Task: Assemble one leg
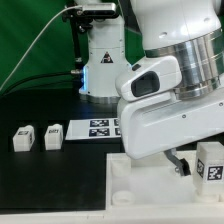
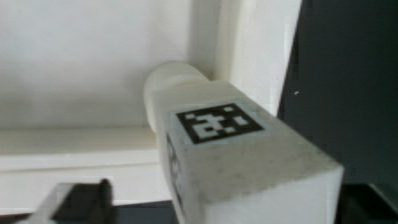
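claw: open at leg | leg tip at corner of white square piece | seating: cannot tell

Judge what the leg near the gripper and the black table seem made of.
The leg: likely white plastic, matte, faintly grainy faces, a rounded end; its tag looks printed. The table: black, matte, no glare; cloth or coated board, cannot tell which.
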You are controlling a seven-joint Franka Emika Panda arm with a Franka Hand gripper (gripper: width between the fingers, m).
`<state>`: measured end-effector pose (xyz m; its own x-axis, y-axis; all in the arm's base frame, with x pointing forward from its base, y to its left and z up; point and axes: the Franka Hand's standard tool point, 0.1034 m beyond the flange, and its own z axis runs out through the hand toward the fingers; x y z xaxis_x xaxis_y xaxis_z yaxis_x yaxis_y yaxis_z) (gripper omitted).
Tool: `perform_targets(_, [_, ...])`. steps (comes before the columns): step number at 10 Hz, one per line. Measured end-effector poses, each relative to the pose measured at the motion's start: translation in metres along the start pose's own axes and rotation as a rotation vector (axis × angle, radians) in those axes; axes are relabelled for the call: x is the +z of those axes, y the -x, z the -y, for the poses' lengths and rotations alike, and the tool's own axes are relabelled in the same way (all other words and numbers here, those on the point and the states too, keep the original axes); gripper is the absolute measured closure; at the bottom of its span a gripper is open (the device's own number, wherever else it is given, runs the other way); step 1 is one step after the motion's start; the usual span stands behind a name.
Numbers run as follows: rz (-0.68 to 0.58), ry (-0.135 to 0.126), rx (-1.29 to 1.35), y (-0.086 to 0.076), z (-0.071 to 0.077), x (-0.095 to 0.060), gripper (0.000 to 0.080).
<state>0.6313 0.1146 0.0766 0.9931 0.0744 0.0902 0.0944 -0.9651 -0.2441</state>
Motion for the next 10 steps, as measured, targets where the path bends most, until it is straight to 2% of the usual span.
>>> perform_targets(1, [0.000,0.000,0.000,0.000,0.000,0.000,0.0353])
perform_targets(2, [-0.003,0.002,0.013,-0.001,-0.002,0.000,0.0353])
perform_targets(3, [-0.002,0.006,0.028,0.000,-0.005,0.000,0.0490])
perform_targets(5, [-0.003,0.005,0.068,0.000,-0.006,0.000,0.0493])
perform_targets(6, [-0.014,0.002,0.170,-0.001,-0.008,0.001,0.0493])
perform_targets(8, [-0.100,-0.005,0.453,-0.002,-0.012,-0.001,0.0493])
perform_targets(10, [-0.116,-0.030,0.787,0.002,-0.015,-0.001,0.0492])
